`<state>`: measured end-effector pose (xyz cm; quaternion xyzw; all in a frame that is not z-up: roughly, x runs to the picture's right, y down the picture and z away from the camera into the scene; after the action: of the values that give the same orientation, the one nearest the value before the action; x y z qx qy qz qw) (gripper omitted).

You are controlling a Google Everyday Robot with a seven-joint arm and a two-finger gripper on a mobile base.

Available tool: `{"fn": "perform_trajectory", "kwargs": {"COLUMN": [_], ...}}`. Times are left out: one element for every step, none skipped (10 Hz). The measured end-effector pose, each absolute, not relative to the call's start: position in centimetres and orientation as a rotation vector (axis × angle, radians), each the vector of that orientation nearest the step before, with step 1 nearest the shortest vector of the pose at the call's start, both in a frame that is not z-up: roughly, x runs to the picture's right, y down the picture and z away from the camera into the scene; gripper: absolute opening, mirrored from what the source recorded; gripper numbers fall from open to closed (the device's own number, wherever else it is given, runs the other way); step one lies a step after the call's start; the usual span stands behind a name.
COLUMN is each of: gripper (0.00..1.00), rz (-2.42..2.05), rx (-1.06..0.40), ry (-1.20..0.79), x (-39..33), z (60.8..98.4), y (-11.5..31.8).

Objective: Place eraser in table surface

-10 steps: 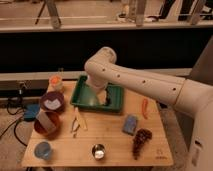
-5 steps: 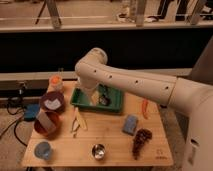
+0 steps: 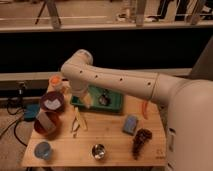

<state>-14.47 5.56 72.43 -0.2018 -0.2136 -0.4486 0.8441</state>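
Note:
The eraser [image 3: 45,120], a pale beige-grey block, stands in the red bowl [image 3: 48,129] at the table's left edge. The light wooden table surface [image 3: 111,136] fills the lower middle of the view. My gripper [image 3: 86,103] hangs from the white arm over the left end of the green tray [image 3: 114,104], to the right of the eraser and apart from it. The arm's elbow hides part of the tray's back edge.
A dark bowl [image 3: 52,100] with something white stands behind the red bowl. An orange cup [image 3: 56,80] is at the back left. Also here: a blue-grey pad [image 3: 131,124], an orange stick [image 3: 145,109], a brown item [image 3: 141,140], a metal cup [image 3: 98,150], a blue cup [image 3: 43,149], pale utensils [image 3: 77,120].
The arm has swung left. The gripper has moved from the middle of the green tray to its left end. The objects on the table have not moved.

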Motion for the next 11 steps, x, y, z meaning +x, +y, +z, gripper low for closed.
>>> {"fn": "perform_trajectory", "kwargs": {"gripper": [0.80, 0.80, 0.80, 0.80, 0.80, 0.80, 0.80, 0.80, 0.80, 0.80, 0.80], "rz": [-0.968, -0.985, -1.001, -1.014, -1.037, -1.055, -1.081, -1.111, -1.141, -1.179, -1.227], "rx": [-0.434, -0.438, -0.441, -0.438, -0.435, -0.430, -0.419, -0.407, -0.394, -0.381, -0.365], "ry": [-0.457, -0.458, -0.459, -0.456, -0.456, -0.459, -0.462, -0.469, -0.479, -0.493, -0.515], "x": [-15.1, -15.4, -15.8, -16.1, -16.6, -17.0, -17.5, -17.9, -18.3, -19.0, -19.9], "z": [72.4, 72.4, 72.5, 72.6, 72.7, 72.7, 72.7, 72.9, 73.1, 73.3, 73.4], "y": [5.9, 6.1, 6.4, 6.4, 6.6, 6.8, 6.9, 7.0, 7.0, 7.1, 7.3]}}
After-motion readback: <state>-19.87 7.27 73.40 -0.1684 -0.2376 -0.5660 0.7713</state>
